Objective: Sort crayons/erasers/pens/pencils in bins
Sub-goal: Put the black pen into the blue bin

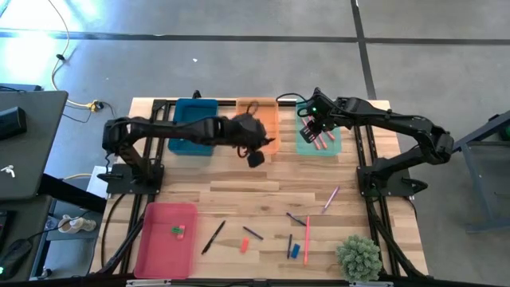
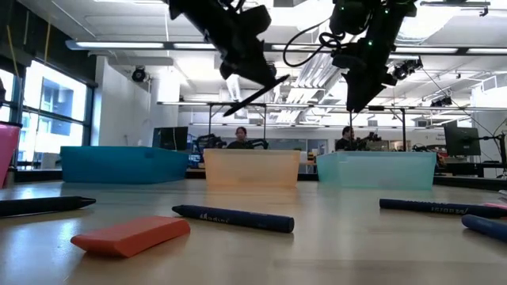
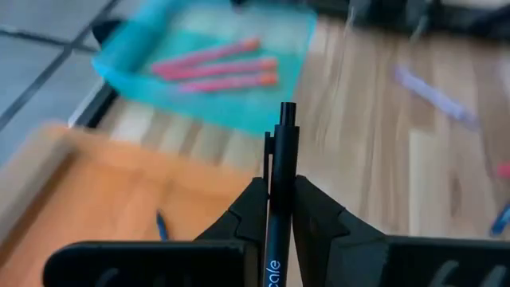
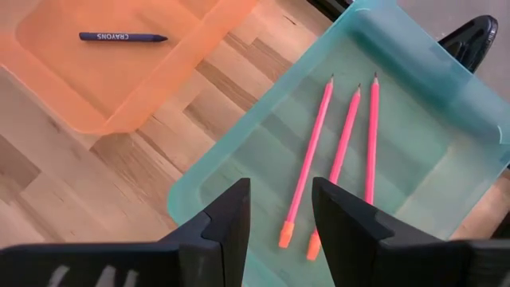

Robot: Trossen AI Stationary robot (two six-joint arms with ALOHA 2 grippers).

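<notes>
We hold a dark pen (image 3: 275,191) pinched mid-barrel in our left gripper (image 3: 276,209), above the orange bin (image 1: 259,119) at the tabletop's far edge. It looks light, stiff and slick. Our right gripper (image 4: 280,209) hovers with fingers parted and empty over the mint bin (image 4: 446,96).

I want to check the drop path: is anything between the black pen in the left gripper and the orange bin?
Nothing visible blocks it. The left gripper holds the black pen above the near edge of the orange bin, where only one blue crayon lies.

Orange bin (image 4: 119,80), mint bin (image 4: 414,143), pink pencils (image 4: 343,151), black pen (image 3: 279,199)
</notes>
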